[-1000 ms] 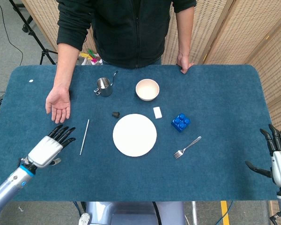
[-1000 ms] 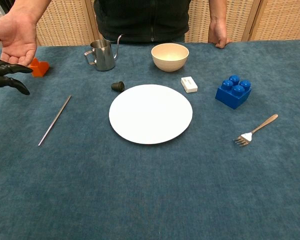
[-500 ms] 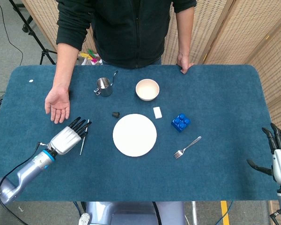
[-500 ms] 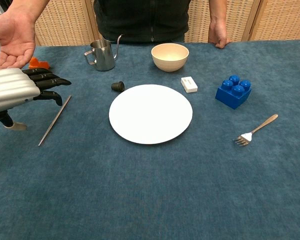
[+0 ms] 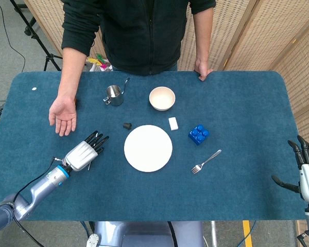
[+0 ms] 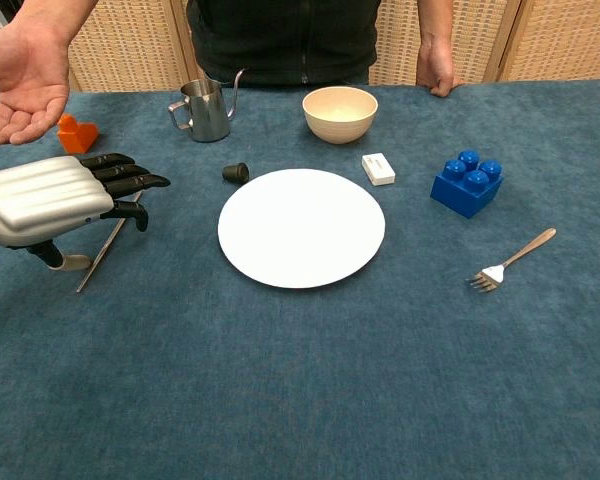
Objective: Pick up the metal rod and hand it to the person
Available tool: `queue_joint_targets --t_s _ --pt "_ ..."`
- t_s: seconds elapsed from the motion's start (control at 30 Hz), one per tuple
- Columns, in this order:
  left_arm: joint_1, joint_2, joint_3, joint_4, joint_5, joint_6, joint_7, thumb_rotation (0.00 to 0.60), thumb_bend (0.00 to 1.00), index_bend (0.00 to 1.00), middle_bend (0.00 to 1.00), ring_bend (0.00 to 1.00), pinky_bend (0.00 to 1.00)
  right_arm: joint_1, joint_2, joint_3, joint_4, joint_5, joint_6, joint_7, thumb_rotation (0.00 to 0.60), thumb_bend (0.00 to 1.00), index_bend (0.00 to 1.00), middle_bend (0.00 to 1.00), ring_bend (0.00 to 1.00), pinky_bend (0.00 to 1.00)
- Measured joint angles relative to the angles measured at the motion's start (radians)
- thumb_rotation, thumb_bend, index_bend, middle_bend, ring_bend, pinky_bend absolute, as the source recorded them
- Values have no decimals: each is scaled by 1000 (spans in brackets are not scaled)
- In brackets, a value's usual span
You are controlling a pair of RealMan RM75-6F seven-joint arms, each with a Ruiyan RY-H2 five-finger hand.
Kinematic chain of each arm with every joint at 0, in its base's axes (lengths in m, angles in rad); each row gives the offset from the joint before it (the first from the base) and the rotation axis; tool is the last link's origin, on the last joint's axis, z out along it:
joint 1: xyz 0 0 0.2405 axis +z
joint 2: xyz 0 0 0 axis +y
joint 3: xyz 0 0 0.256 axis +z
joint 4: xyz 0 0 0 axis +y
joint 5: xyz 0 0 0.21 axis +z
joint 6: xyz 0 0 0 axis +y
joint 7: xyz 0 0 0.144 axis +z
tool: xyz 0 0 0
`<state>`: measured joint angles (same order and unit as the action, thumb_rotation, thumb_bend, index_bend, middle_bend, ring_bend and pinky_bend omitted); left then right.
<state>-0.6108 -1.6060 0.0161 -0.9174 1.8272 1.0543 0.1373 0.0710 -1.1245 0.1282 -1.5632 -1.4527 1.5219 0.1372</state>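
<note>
The left robot hand hovers palm down over the metal rod near the desk's left edge, its fingers partly curled, holding nothing. The rod lies on the blue desk beneath it, mostly hidden in the head view and showing below the palm in the chest view. The person's open palm waits just beyond, toward the far left. The right robot hand hovers at the desk's right edge, fingers spread and empty. A white plate sits at the middle, with a small dark cap, steel pitcher, cream bowl, white eraser, blue brick and fork around it.
</note>
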Motion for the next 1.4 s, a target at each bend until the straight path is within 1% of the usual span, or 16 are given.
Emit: queue_joint_targets --t_s 0.17,0.4,0.67,0.77,0.93,1.0,1.2,1.4 --pt "-8 -6 14 2 -8 0 9 600 267 409 0 0 0 0 2 0 -2 1 -2 0 600 0 90 0 0 0" --pt "-7 -7 34 1 -20 2 18 600 282 527 0 0 0 -1 4 0 -5 -1 -1 2 600 0 90 0 0 0" --pt "-1 -22 60 32 -28 12 10 600 302 640 0 0 0 -2 6 -1 -8 -1 -1 5 600 0 90 0 0 0" --pt "1 -30 69 47 -29 16 3 600 353 673 0 0 0 -2 7 -2 -9 -2 -2 5 600 0 90 0 0 0" --pt "2 -43 79 67 -34 24 -4 600 500 747 0 0 0 -2 9 -2 -10 -1 -5 8 600 0 90 0 0 0" --pt "3 -45 81 70 -36 30 -6 600 519 769 0 0 0 -2 9 -2 -11 -1 -5 8 600 0 90 0 0 0" --pt "7 -45 82 69 -42 57 -6 600 536 780 0 0 0 -2 10 -3 -12 -4 -6 9 600 0 90 0 0 0" --pt "13 -25 71 38 -49 100 19 600 561 785 0 0 0 -3 12 -4 -14 -6 -4 12 600 0 90 0 0 0"
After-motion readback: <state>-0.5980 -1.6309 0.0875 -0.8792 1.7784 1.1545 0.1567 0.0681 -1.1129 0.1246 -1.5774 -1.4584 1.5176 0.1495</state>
